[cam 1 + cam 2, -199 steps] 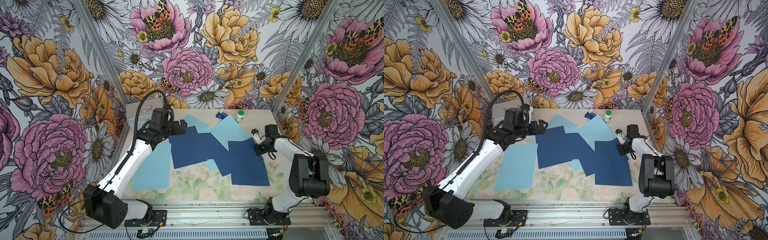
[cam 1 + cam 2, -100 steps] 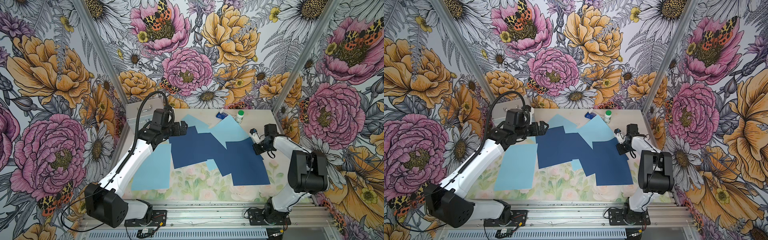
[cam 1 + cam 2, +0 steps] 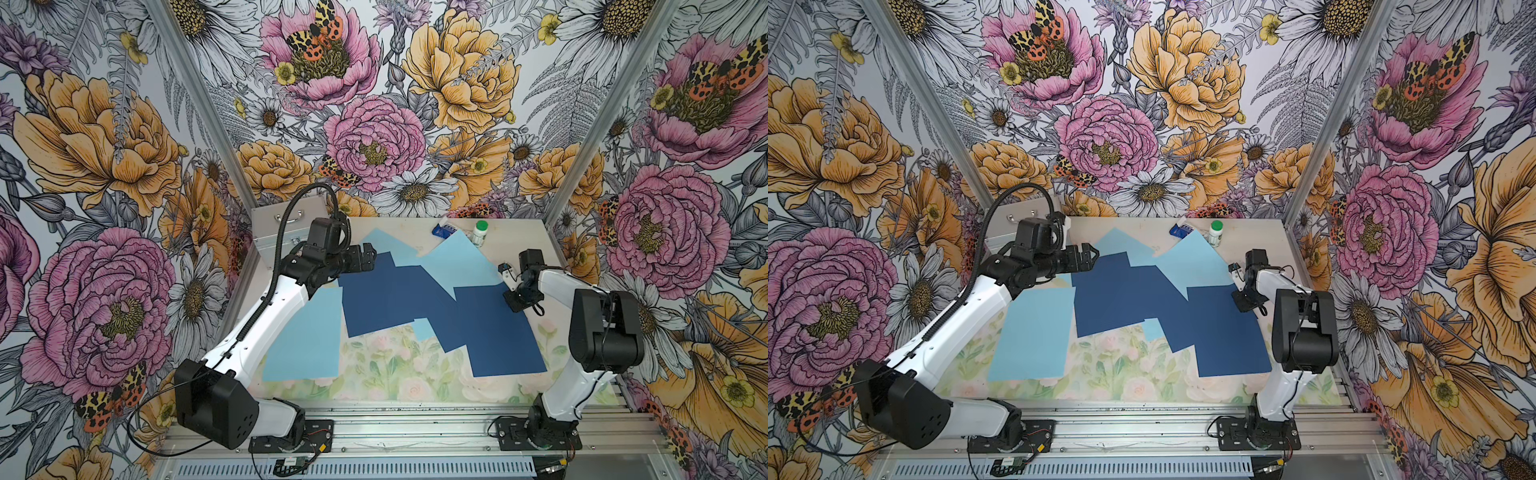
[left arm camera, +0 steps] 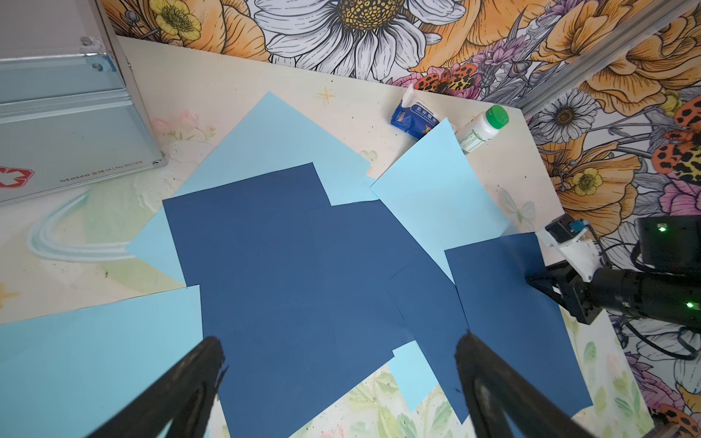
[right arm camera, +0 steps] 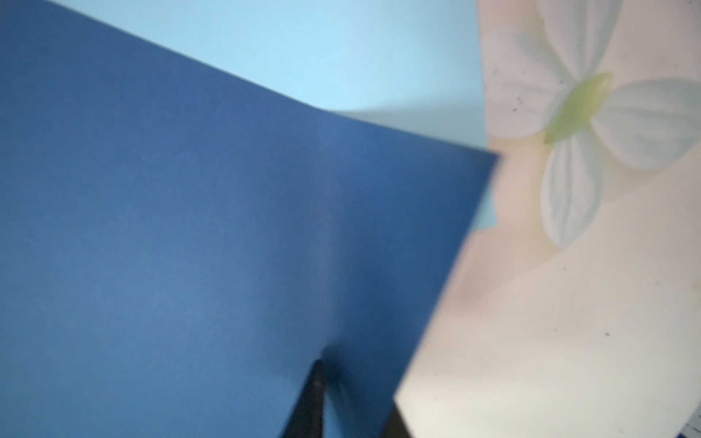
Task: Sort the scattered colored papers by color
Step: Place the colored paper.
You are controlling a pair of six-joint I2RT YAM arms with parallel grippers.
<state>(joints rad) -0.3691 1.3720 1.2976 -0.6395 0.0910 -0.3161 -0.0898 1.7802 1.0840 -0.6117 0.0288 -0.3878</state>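
Over at 3 o'clock on the table, the right gripper [image 3: 510,300] sits low on the far corner of a navy sheet [image 3: 498,332]. Its wrist view is blurry, but the fingers [image 5: 311,398] look slightly parted with that corner between them, so not really pinching.

That sheet's long axis runs roughly 11 to 5, and it overlaps the other navy sheets [image 3: 386,299] piled in the middle, tilted different ways. Hard to count those, since their edges blend together.

The left gripper [image 3: 368,255] hovers near 11 o'clock, spread wide and holding nothing.

As for the rest of the colored papers, one light blue sheet [image 3: 303,336] lies at 8 o'clock with its long axis about 12 to 6, partly under the left arm. Another light blue one [image 3: 453,262] has a corner pointing at 1 o'clock. A third [image 3: 382,245] is mostly buried, and a light blue scrap [image 3: 424,328] peeks out.

The silver case [image 4: 76,125] reads "Glosen" plus a number I can't make out, and its red mark is cut off. Print on the blue packet [image 4: 413,117] and the green-capped bottle [image 4: 480,131] is too small to read.
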